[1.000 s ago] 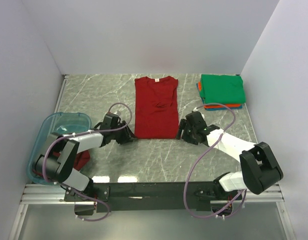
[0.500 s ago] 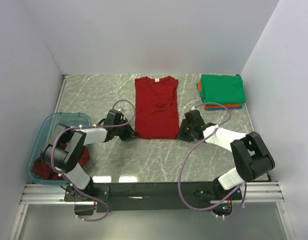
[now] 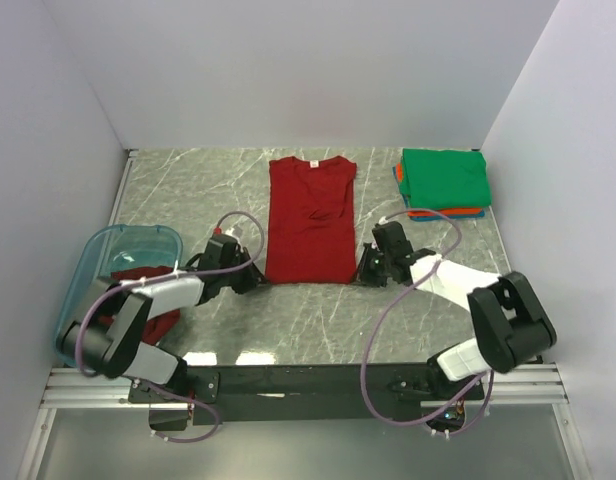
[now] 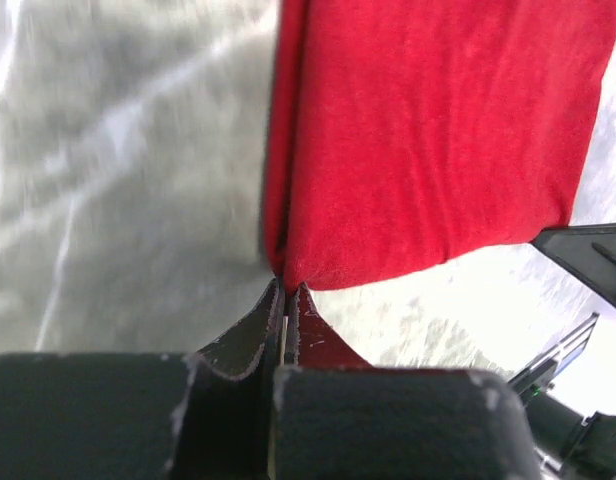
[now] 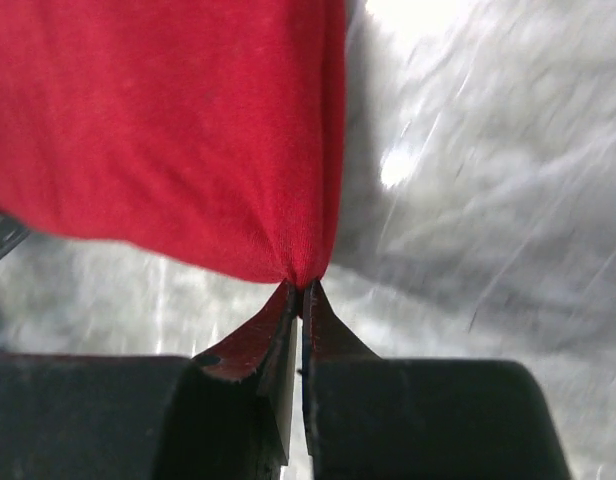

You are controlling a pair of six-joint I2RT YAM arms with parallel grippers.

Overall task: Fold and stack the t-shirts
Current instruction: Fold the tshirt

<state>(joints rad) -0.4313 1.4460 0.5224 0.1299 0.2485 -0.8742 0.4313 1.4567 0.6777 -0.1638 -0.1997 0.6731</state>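
Now | left hand point(image 4: 285, 290) pinches near-left hem corner of red t-shirt point(image 3: 310, 220) | right hand point(image 5: 300, 288) pinches near-right corner | both moved in from beside hem | shirt flat mid-tabletop point(image 3: 188, 190) | lengthwise fold likely ready.

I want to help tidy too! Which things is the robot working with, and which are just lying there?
For the job: red shirt, held at its near corners by left pincer and right pincer; folded stack, green on top; dark red shirt in the tub.
Just there: tub; table.
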